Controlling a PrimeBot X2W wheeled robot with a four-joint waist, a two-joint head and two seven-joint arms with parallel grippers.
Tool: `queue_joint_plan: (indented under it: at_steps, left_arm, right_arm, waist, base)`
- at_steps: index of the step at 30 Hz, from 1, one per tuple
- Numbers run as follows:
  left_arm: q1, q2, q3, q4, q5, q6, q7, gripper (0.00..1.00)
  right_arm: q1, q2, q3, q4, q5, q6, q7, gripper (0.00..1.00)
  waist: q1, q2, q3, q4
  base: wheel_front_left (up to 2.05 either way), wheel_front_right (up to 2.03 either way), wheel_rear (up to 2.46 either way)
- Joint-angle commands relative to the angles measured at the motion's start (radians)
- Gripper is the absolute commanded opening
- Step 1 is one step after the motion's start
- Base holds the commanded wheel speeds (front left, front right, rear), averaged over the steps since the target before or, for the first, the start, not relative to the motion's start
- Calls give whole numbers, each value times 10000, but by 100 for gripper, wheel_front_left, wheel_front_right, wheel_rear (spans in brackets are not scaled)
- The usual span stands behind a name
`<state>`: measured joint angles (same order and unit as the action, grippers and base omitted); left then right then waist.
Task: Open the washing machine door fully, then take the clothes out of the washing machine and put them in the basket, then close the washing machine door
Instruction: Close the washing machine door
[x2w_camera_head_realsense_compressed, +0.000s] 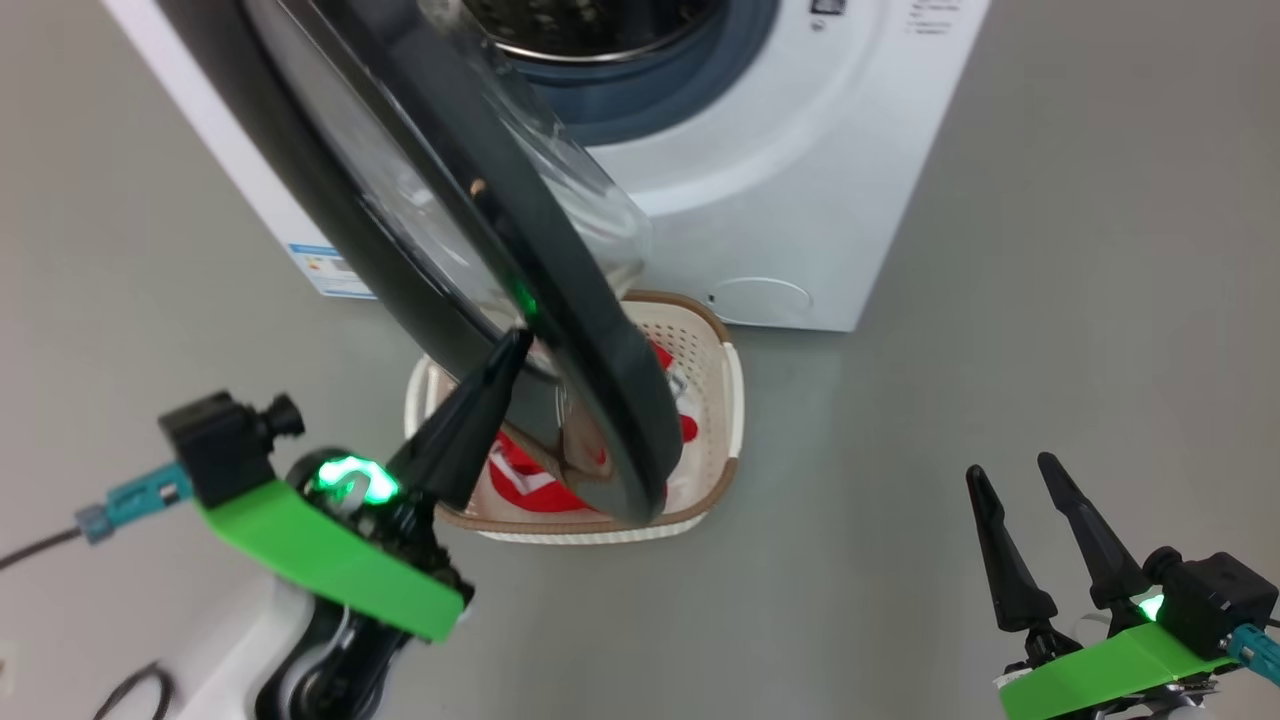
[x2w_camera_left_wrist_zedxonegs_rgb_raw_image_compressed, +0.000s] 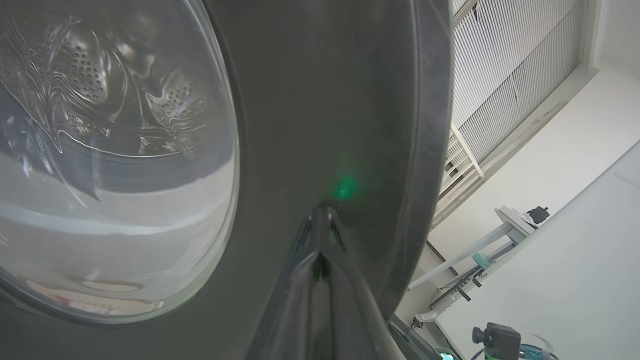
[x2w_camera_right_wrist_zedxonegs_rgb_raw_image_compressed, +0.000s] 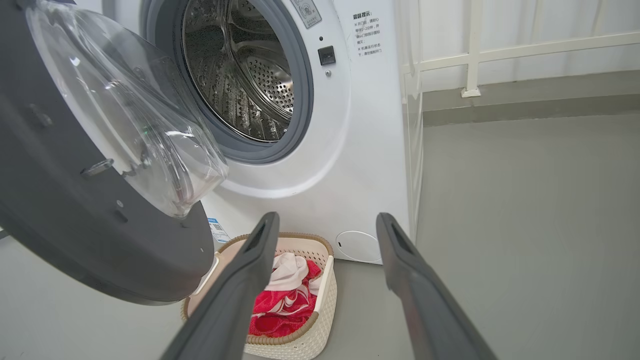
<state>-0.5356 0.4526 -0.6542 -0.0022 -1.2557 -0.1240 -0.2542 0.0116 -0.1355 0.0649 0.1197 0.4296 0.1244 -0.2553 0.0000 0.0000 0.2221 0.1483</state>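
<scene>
Washing machine (x2w_camera_head_realsense_compressed: 800, 180): white, on the grey floor (x2w_camera_head_realsense_compressed: 1050, 350), steel drum (x2w_camera_right_wrist_zedxonegs_rgb_raw_image_compressed: 250, 85) visible through the opening. Washing machine door (x2w_camera_head_realsense_compressed: 600, 330): partly swung out, lower edge hanging over the basket (x2w_camera_head_realsense_compressed: 735, 395), which sits on the floor just in front of the machine. Clothes (x2w_camera_head_realsense_compressed: 520, 485): red with white trim, lying inside the basket. Left gripper (x2w_camera_head_realsense_compressed: 515, 345): fingers pressed together, tip touching the outer face of the door's black rim. Right gripper (x2w_camera_head_realsense_compressed: 1012, 468): fingers spread, holding nothing, well apart from the door.

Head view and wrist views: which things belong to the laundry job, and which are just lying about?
Job: washing machine door, washing machine, clothes, basket, left gripper at the door rim.
Lying about: white railing, black cable.
</scene>
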Motion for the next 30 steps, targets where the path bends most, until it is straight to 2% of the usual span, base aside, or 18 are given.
queue_joint_plan:
  at_steps: [1, 10, 30]
  left_arm:
    - [-607, 80, 446, -95, 152, -67, -76, 0]
    - [-2027, -755, 826, 967, 865, -67, -76, 0]
    - [-4762, -1777, 1628, 3376, 1828, -67, -76, 0]
  right_arm:
    - [-325, -32, 150, -282, -71, 63, -65, 100]
    - [-661, 199, 95, -347, -100, 63, -65, 100]
    - [-1293, 637, 91, -385, -88, 63, -65, 100]
  waist:
    - [0, 0, 307, -377]
    - [0, 0, 888, -1009]
    - [0, 0, 1738, -2191]
  base:
    - [0, 0, 0]
    - [0, 0, 0]
    - [0, 0, 0]
